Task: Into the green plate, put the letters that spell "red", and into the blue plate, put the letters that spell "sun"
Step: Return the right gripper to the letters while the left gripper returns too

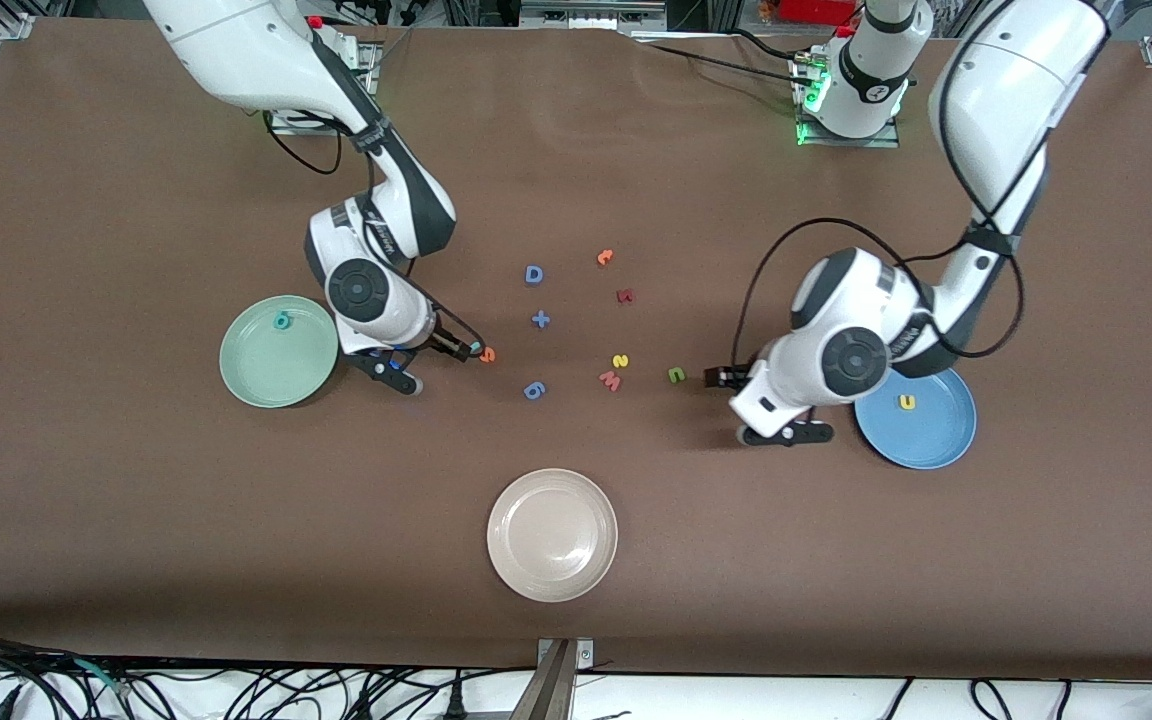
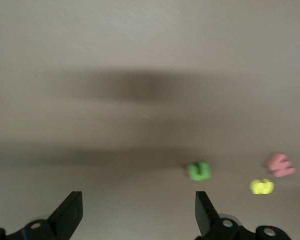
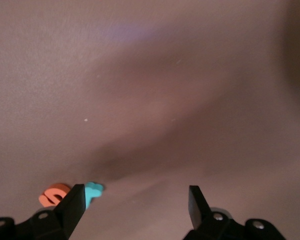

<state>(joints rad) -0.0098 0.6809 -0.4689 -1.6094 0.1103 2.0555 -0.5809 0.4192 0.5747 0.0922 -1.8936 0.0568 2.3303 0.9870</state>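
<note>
1. My left claw (image 2: 139,215) is spread and empty, low over the counter (image 1: 136,550) just short of the green n (image 1: 676,375); u (image 1: 906,402) lies in the blue plate (image 1: 936,450).
2. My right claw (image 3: 136,207), likewise spread, is by the e (image 1: 487,355) and r (image 3: 93,190), beside the green plate (image 1: 256,385) (d (image 1: 282,321) inside).
3. Risk: r and e touch, so closing could grab both; the right wrist view shows that.

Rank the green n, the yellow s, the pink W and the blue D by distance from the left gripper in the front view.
From the left gripper:
1. green n, just beside it.
2. yellow s and pink W, side by side; too close to call.
3. blue D, nearer the bases.
</note>
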